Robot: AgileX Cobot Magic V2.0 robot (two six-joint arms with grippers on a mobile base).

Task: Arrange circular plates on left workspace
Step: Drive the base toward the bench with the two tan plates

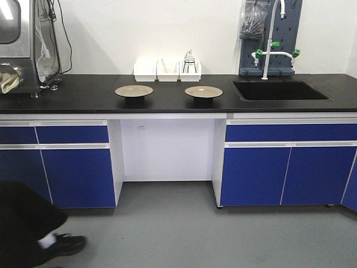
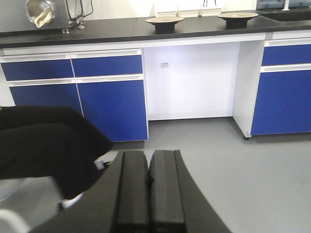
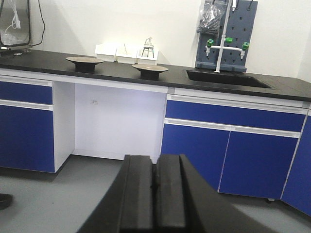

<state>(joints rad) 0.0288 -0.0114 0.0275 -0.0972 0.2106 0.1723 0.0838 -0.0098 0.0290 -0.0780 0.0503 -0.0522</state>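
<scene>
Two round tan plates with dark undersides rest on the black countertop (image 1: 83, 92): the left plate (image 1: 134, 90) and the right plate (image 1: 203, 91), both over the open knee space. The wrist views show them far off, left plate (image 2: 164, 20) (image 3: 84, 60) and right plate (image 2: 237, 16) (image 3: 150, 68). My left gripper (image 2: 148, 158) is shut and empty, pointing forward, well short of the cabinets. The right gripper (image 3: 155, 162) is likewise shut with nothing in it, also far from the counter.
Three white bins (image 1: 158, 70) stand against the wall behind the plates. A sunken sink (image 1: 279, 89) with a faucet (image 1: 271, 39) lies right. A metal machine (image 1: 25, 44) occupies the counter's far left. A person's dark leg and shoe (image 1: 33, 223) are at lower left.
</scene>
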